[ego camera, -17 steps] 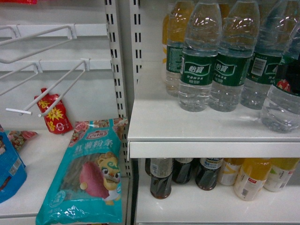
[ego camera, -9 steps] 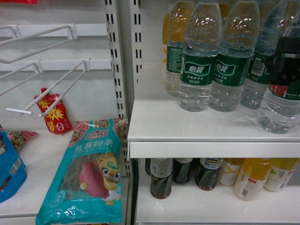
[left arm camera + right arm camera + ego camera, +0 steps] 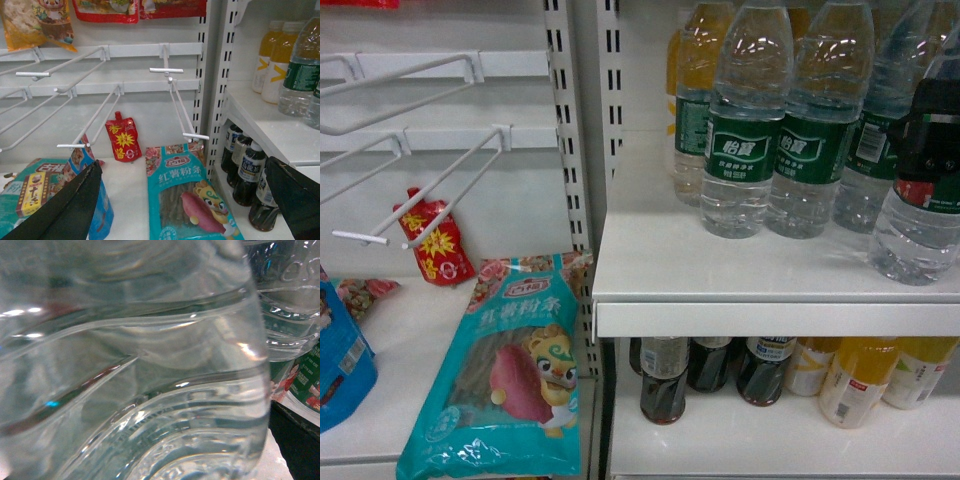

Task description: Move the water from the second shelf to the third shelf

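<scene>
the water bottle [image 3: 920,215] being handled is seen at the right edge of the head view, standing on the upper white shelf [image 3: 720,275] in front of a row of like bottles [image 3: 745,130]. its clear ribbed body is being shown with a green wrap label carrying red figures; in the right wrist view the ribbed plastic [image 3: 130,370] is filling nearly the whole frame, with green and red label patches at the far right. the right gripper [image 3: 932,130] is being seen as a dark mass across the bottle's label band, apparently still around it, though whether the jaws are actually pinching the bottle cannot be told. the task is judged to be at its late stage: the bottle is already set down on the target shelf, so only the release and the withdrawal are being left to do. below, a lower shelf [image 3: 740,440] is being occupied by dark sauce bottles [image 3: 665,380] and orange juice bottles [image 3: 860,380]. the left gripper [image 3: 190,200] is being held idle with its jaws spread wide, over a teal noodle packet [image 3: 187,200]; a red pouch [image 3: 121,142] is lying behind.
</scene>
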